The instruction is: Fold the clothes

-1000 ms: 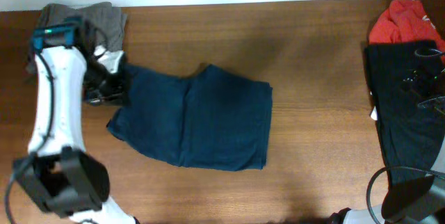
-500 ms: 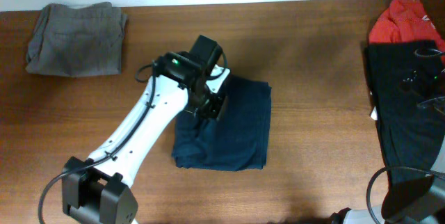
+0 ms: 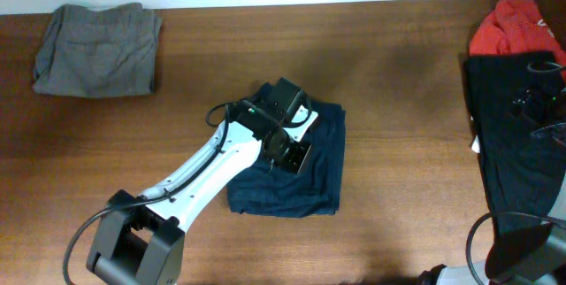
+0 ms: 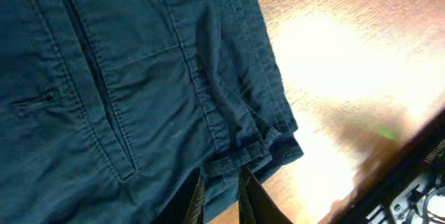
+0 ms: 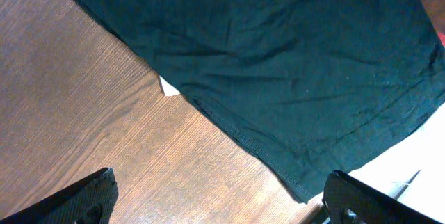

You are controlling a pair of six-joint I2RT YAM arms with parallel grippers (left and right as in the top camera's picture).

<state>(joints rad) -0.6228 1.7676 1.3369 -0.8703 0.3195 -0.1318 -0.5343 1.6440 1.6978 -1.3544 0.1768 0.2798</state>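
The dark navy trousers [image 3: 311,179] lie folded at the table's middle; the left wrist view shows their waistband and pocket seams [image 4: 104,78]. My left gripper [image 3: 287,150] is over their middle, its fingers [image 4: 219,196] nearly together with a navy hem edge between them. The black piece [image 3: 513,161] lies spread at the right edge, with the red top [image 3: 513,28] behind it. My right gripper [image 3: 538,108] hovers over the black piece [image 5: 278,50]. Its fingers [image 5: 219,196] are wide apart and empty.
Folded grey trousers [image 3: 95,37] sit at the far left corner. A small white tag [image 5: 168,87] pokes out from under the black piece's hem. Bare wooden table [image 3: 407,99] lies between the navy trousers and the black piece.
My left arm swept from the far left to the middle, carrying the navy trousers' left half over the right half. The piece is now narrower. The right arm has not moved.
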